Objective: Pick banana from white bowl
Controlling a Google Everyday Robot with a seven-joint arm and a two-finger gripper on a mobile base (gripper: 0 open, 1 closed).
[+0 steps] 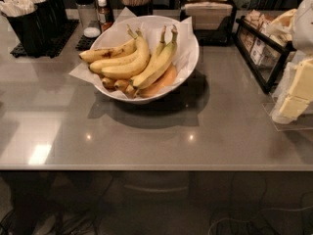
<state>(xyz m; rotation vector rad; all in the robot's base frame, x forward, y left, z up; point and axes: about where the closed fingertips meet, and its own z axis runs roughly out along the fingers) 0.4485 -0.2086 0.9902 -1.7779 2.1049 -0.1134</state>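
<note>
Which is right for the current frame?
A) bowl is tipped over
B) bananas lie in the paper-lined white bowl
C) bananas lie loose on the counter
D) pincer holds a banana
B: the banana lies with the others in the upright, paper-lined white bowl on the grey counter; the pincer is at the right edge, apart from the bowl.

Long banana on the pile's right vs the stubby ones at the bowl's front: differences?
Length: the long banana is slender and far longer than the stubby bananas.
Pose: the long banana lies on top, stem toward the back rim; the stubby bananas sit low, partly covered.
Both are yellow, in the white bowl.
The gripper is at the view's right edge, apart from the bowl.
</note>
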